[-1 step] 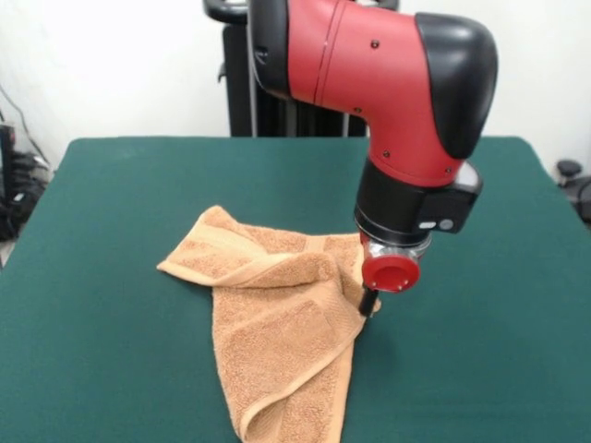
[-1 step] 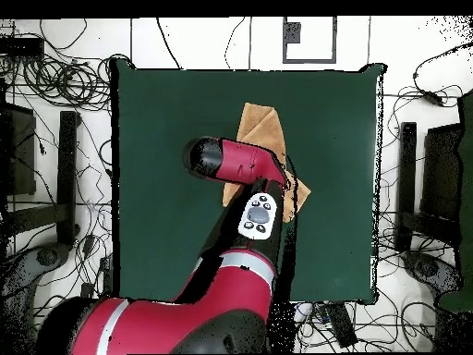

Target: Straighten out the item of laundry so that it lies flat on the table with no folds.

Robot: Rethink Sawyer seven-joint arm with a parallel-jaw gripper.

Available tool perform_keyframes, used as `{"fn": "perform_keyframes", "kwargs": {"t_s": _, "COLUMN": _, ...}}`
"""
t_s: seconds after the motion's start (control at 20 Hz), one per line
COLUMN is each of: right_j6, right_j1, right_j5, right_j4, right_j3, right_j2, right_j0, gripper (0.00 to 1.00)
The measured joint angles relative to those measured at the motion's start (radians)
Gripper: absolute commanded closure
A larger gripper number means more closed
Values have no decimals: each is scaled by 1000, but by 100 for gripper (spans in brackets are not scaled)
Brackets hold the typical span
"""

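The gripper [image 1: 367,303] shows only as a dark tip under the red wrist disc, pressed against the towel's [image 1: 277,323] edge; whether its fingers are open, closed or pinching cloth I cannot tell. In the front view the tip meets the towel at the right side of a raised fold; from that fold the cloth falls in two parts, a short flap spreading left and toward the far edge, and a long doubled strip running down toward the near edge of the tabletop [image 1: 111,351]. A woven band shows along the fold; the towel is bunched, not flat. The arm [image 1: 388,92] comes down over the towel's right side. In the overhead view the towel [image 2: 261,129] lies near the tabletop's [image 2: 157,185] middle, partly hidden beneath the arm [image 2: 236,162]; bare green felt surrounds it on every side.
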Motion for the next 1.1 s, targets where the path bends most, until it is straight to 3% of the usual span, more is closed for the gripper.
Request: {"fn": "perform_keyframes", "kwargs": {"t_s": 1.1, "right_j6": 0, "right_j1": -31, "right_j5": 22, "right_j4": -1, "right_j3": -3, "right_j2": 30, "right_j0": -81, "gripper": 100}}
